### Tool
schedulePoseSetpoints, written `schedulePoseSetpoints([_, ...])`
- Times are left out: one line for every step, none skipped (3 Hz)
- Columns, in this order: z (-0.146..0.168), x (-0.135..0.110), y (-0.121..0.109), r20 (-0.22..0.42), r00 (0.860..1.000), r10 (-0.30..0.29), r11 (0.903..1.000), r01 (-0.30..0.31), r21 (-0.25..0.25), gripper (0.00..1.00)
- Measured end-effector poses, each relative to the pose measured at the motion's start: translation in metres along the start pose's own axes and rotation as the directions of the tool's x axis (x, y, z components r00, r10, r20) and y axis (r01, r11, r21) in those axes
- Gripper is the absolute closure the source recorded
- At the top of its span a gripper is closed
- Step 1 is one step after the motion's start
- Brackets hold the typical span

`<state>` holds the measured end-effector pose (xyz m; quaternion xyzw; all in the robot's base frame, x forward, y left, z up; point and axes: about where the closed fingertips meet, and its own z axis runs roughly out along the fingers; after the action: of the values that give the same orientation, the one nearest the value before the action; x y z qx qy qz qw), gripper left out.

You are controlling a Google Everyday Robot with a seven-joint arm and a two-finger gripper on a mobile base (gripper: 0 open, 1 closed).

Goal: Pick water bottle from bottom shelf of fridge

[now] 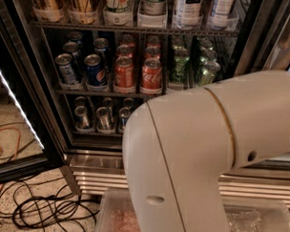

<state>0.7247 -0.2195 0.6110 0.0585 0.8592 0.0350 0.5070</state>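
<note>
The fridge (95, 176) stands open in front of me, dark inside, with a ribbed steel grille at its base. On the bottom shelf (94, 132) only slim silver cans (103, 117) show, at its left end. The rest of that shelf is hidden behind my arm's large white casing (205, 153), which fills the right and lower middle of the camera view. No water bottle is visible. My gripper is out of view.
The rack above holds Pepsi cans (95, 68), orange and Coke cans (151, 74) and green cans (180, 62). The open door with a lit strip (16, 108) stands at left. Black and orange cables (41, 210) lie on the floor. A clear tray (115, 217) is at the bottom.
</note>
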Motion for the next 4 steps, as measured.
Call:
schedulePoseSetpoints([-0.001,0.001,0.002,-0.006,1.0,-0.001,1.0,0.001,-0.005,1.0])
schedulePoseSetpoints([-0.003,0.001,0.003,-0.011,1.0,0.0,1.0,0.0,-0.008,1.0])
schedulePoseSetpoints([-0.005,0.007,0.013,-0.036,0.999,-0.019,0.9995,0.018,-0.027,1.0])
schedulePoseSetpoints([-0.004,0.006,0.015,-0.036,0.999,-0.021,0.9994,0.02,-0.03,1.0])
